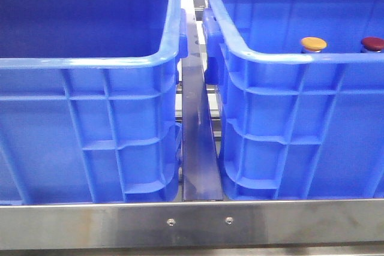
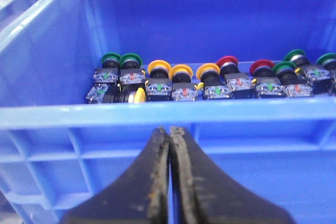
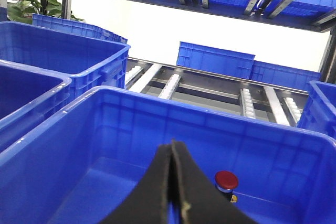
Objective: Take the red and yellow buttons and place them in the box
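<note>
Touching fingertips, both pincers [image 2: 169, 135] [image 3: 172, 150] empty.

We see a steel-framed conveyor bench [image 1: 198, 223] with a flat metal front rail holding two screws. Two large blue ribbed plastic crates sit on it side by side, the left crate [image 1: 90, 130] and the right crate [image 1: 300, 130], apart, with a dark metal divider strip [image 1: 198, 142] between them.

Glossy blue plastic box [image 1: 282, 124], brushed-metal rail [image 1: 192, 223]

A steel front rail [image 1: 192, 223] with 2 screws ran below. Green-capped push buttons [image 2: 119, 59] lay among others. Roller conveyor tracks [image 3: 170, 85] and a potted plant [image 3: 23, 3] stood behind.
</note>
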